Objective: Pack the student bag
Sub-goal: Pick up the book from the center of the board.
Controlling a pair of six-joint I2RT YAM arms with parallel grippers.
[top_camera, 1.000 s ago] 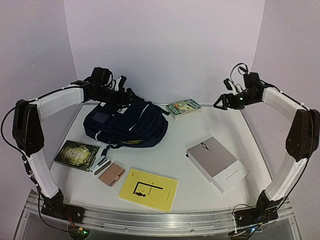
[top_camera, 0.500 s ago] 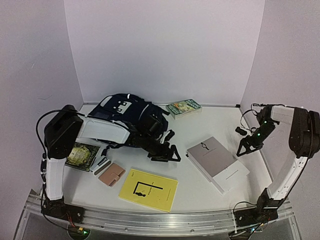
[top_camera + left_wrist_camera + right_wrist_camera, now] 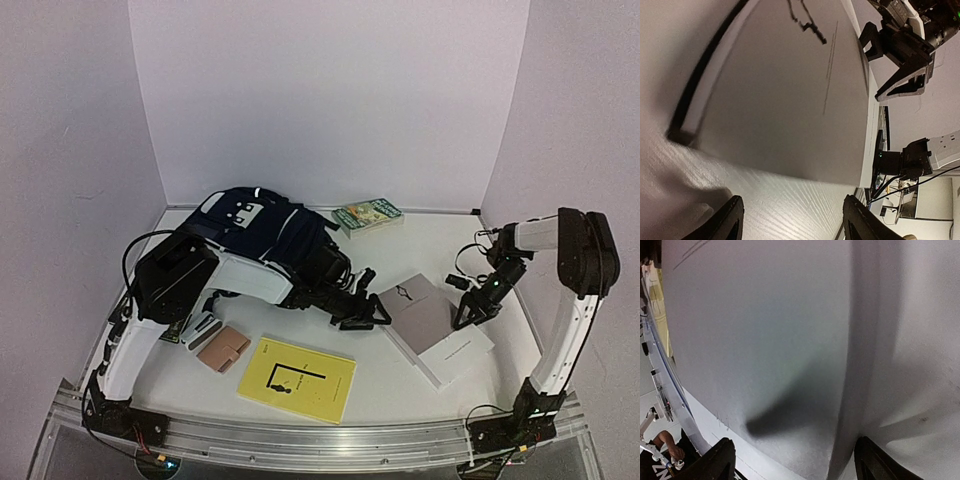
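Observation:
The student bag [image 3: 265, 230], dark navy with white piping, lies at the back left of the table. A large grey-white book [image 3: 432, 325] lies right of centre. My left gripper [image 3: 368, 310] is open and empty, low over the table at the book's left edge. My right gripper [image 3: 468, 312] is open and empty at the book's right edge. In the left wrist view the book [image 3: 785, 95] fills the frame, the right gripper [image 3: 900, 75] shows beyond it, and my left gripper [image 3: 790, 225] hovers over bare table. In the right wrist view the book [image 3: 755, 340] lies under my right gripper [image 3: 792, 460].
A yellow book [image 3: 297, 378] lies at the front centre. A tan wallet [image 3: 223, 349] and a small grey-white item [image 3: 202, 329] lie front left. A green book [image 3: 367, 215] lies at the back. A dark green book [image 3: 170, 332] is mostly hidden under my left arm.

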